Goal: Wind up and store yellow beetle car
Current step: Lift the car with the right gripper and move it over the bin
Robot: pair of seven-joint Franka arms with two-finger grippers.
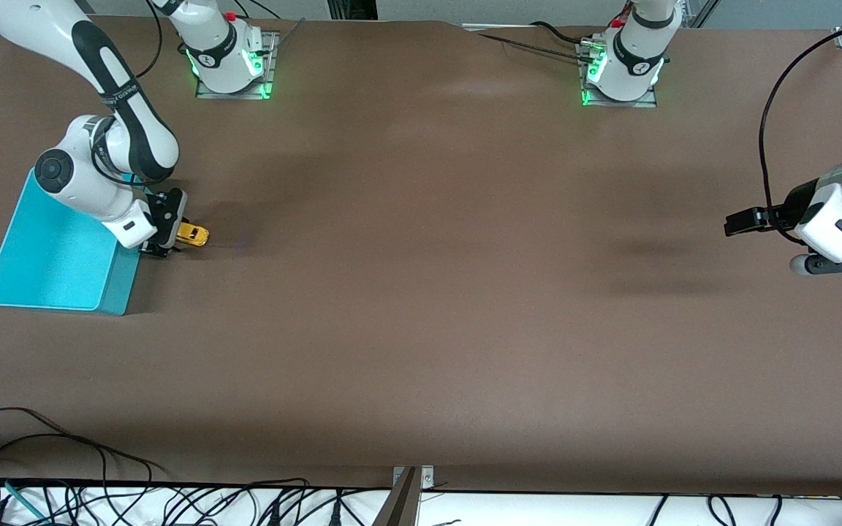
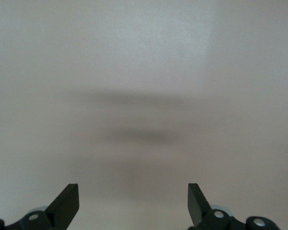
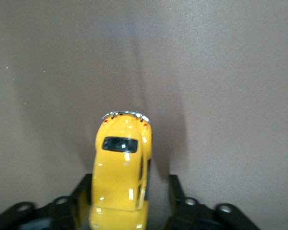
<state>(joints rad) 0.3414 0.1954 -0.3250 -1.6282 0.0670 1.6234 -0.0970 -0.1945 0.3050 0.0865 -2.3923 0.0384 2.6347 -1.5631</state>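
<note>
Arm shells: glossy white, rounded, with black bands at the joints.
Bases: square metal plates, green lights glowing.
Cables: black, looping along the left arm.
Finger tips: black, wedge-shaped, with silver screws.

A robotics lab: two white arm bases [image 1: 229, 55] bolted on metal plates with green status lights to a wide brown tabletop [image 1: 421, 292], and loose black cables [image 1: 63, 475] tangled along its edge nearest the front camera.
</note>
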